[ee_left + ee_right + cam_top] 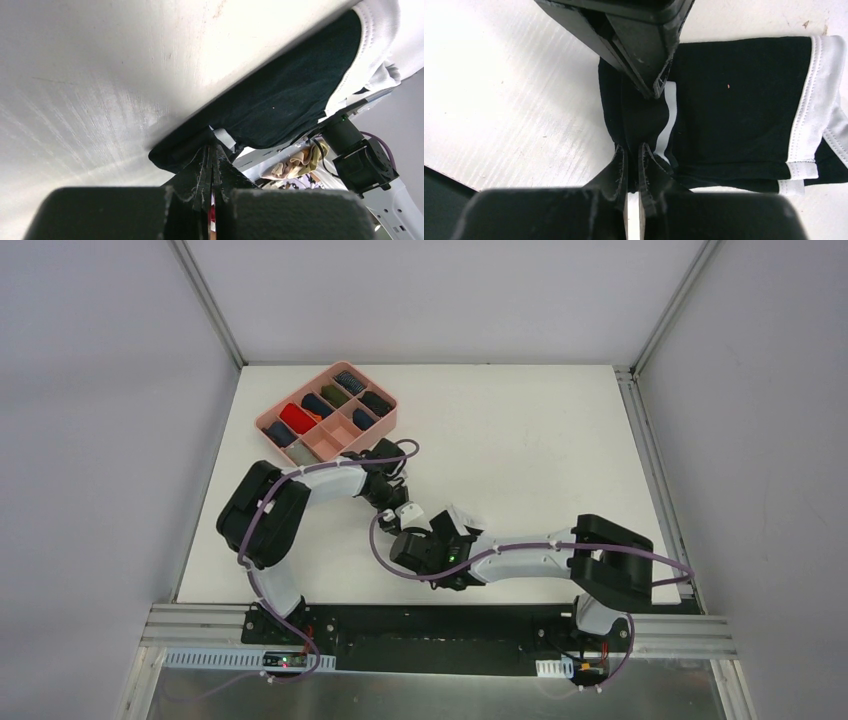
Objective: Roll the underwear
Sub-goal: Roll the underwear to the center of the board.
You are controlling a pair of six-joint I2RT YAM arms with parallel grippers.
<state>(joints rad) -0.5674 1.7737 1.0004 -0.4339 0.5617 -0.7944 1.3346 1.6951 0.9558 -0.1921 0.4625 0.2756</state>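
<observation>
Both grippers: we see left gripper (658, 89) and right gripper (631, 150) pinching the underwear (734, 110)
Fabric: soft matte black, white seams

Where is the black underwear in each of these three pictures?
Top external: not visible, hidden where the two arms meet.
Left wrist: black underwear runs from centre to upper right.
Right wrist: black underwear fills centre and right.
Shared landmark: its white waistband, right side of both wrist views.
</observation>
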